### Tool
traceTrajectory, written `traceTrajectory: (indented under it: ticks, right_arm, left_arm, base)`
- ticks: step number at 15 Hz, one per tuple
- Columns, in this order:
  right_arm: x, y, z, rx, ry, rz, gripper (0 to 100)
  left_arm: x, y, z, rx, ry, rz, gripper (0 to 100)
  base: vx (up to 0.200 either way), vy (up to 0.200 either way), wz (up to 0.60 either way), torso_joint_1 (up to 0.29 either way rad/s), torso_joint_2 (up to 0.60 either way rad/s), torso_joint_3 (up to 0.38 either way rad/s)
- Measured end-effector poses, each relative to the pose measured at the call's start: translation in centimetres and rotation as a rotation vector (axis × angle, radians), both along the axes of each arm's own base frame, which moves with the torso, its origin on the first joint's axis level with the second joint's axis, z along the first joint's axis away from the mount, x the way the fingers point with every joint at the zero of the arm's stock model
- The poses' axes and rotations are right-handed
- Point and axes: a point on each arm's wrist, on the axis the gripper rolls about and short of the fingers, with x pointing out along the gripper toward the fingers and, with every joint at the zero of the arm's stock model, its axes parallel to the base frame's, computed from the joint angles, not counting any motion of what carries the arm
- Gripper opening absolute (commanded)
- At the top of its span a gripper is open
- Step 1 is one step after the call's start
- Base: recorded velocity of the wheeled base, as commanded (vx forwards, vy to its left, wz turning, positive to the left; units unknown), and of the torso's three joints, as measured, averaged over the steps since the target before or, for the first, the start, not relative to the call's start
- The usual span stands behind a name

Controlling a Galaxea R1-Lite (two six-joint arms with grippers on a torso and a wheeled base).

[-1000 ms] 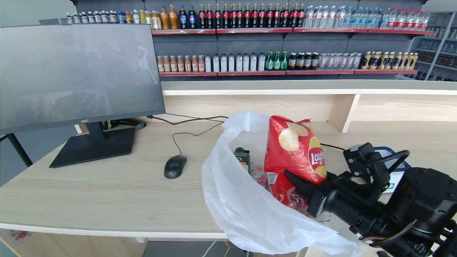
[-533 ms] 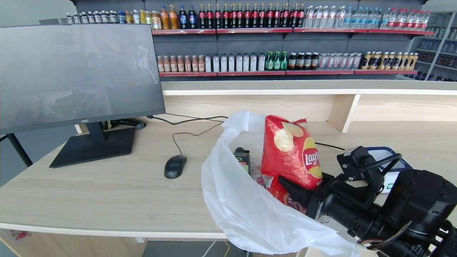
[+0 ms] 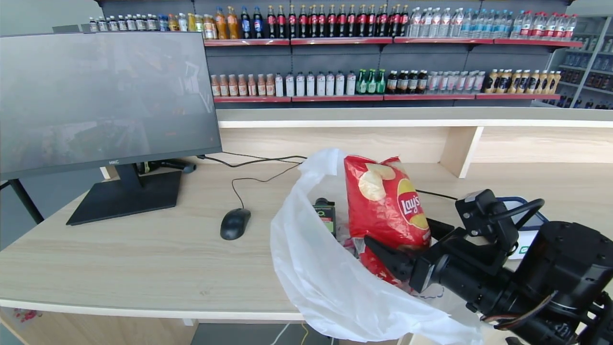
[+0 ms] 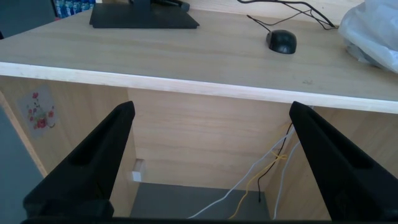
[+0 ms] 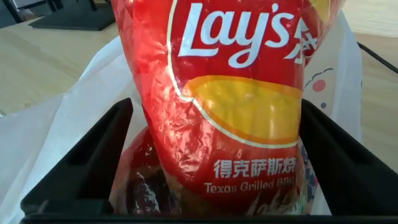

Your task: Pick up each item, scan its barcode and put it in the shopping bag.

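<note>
- The lower end of the chips [image 3: 385, 201] is hidden inside the bag [image 3: 311, 273], and the right arm covers the bag's right side.
- In the bag, just beside the chips, we see only the top of a dark carton [image 3: 325, 214] with a green label. We cannot make out what else lies in there.
- A white and blue box [image 3: 526, 238] behind the right arm is mostly covered.
- A dark object [image 3: 167, 166] behind the monitor stand is too small for us to tell what it is.
- The right gripper [image 3: 402, 233] has its fingers spread wide, one on each side of the chips. The packet stands upright, half inside the bag's mouth.
- The left gripper [image 4: 211, 109] is held in front of the desk's front edge with its fingers far apart, holding nothing.
- The chips are a puffy, crinkled red foil packet.
- The bag is thin, white, translucent plastic, slumped at the front edge of the desk [image 3: 119, 258], right of the middle.
- The desk is pale wood grain.
- A monitor [image 3: 105, 100] stands at the far left corner, and a black mouse [image 3: 234, 224] lies between its stand and the bag.
- We see shelves of bottles [image 3: 383, 81] lining the wall beyond.
</note>
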Motion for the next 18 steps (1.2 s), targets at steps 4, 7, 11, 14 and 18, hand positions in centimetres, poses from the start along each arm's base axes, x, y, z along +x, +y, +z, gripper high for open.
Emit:
traceTrajectory:
  ticks: [4, 7, 11, 14, 18]
  right_arm:
    - [1.3, 1.1, 2.5, 0.067, -0.096, 0.003, 100]
    - [2.6, 2.1, 2.7, 0.081, -0.117, 0.006, 100]
    - [4.1, 3.5, 1.6, 0.108, -0.157, 0.01, 100]
    - [4.7, 3.9, 0.1, 0.109, -0.154, 0.013, 100]
    - [4.8, 3.9, 0.4, 0.126, -0.153, 0.014, 100]
  left_arm:
    - [0.0, 0.0, 0.0, 0.0, 0.0, 0.0, 100]
    - [0.0, 0.0, 0.0, 0.0, 0.0, 0.0, 100]
    - [0.0, 0.0, 0.0, 0.0, 0.0, 0.0, 100]
    - [0.0, 0.0, 0.0, 0.0, 0.0, 0.0, 100]
    - [0.0, 0.0, 0.0, 0.0, 0.0, 0.0, 100]
  base:
    - [0.0, 0.0, 0.0, 0.0, 0.0, 0.0]
    - [0.0, 0.0, 0.0, 0.0, 0.0, 0.0]
    - [0.0, 0.0, 0.0, 0.0, 0.0, 0.0]
    - [0.0, 0.0, 0.0, 0.0, 0.0, 0.0]
    - [0.0, 0.0, 0.0, 0.0, 0.0, 0.0]
